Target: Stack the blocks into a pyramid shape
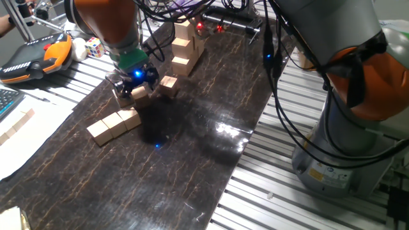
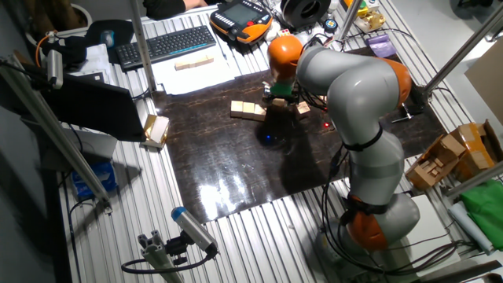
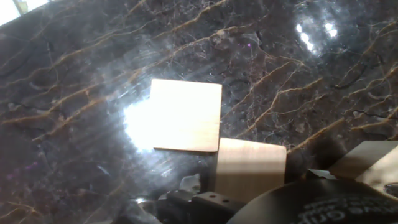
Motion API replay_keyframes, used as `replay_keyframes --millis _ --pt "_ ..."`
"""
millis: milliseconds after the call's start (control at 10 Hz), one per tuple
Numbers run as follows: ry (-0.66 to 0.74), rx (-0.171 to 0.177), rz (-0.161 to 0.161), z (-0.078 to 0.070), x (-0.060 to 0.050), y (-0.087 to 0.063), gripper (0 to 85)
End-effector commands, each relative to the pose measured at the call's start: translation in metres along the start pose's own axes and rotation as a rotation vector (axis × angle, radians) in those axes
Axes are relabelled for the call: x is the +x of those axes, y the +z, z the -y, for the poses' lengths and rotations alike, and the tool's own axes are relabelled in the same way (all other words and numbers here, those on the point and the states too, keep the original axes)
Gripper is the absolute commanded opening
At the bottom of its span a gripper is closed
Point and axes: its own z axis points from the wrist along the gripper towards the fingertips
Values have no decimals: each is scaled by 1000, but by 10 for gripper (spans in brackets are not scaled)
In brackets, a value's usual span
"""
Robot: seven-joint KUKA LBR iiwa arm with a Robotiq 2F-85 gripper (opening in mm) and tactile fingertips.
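Observation:
Three tan blocks (image 1: 115, 123) lie in a row on the dark marbled mat, also seen from the other side (image 2: 247, 110). My gripper (image 1: 137, 86) hangs above and behind that row, open near one block (image 1: 142, 94) that shows close at the bottom of the hand view (image 3: 249, 169). Below it two blocks lie flat on the mat. Another block (image 1: 169, 84) sits just right of the gripper. A stepped pile shows. The fingers themselves are mostly hidden.
A taller tower of wooden cubes (image 1: 184, 45) stands at the mat's back edge. A multicoloured puzzle cube (image 1: 94, 46) and an orange pendant (image 1: 38, 54) lie at the left. Cables hang overhead. The arm's base (image 1: 345, 140) stands at the right.

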Motion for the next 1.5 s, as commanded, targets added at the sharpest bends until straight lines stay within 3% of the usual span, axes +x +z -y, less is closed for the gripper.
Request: replay_keyframes --millis 0,200,300,400,500,800,1100,1400 --pt "-1 1 4 0 0 2 770" --pt "-8 -2 -1 0 0 6 673" --pt "-6 0 -7 0 0 6 593" --pt "6 -11 -18 0 0 5 453" --pt "32 -17 -23 0 1 4 390" --pt "166 -15 -28 5 7 -2 387" --pt "271 -40 -51 24 13 -4 383" --pt "443 -38 -58 20 17 -15 380"
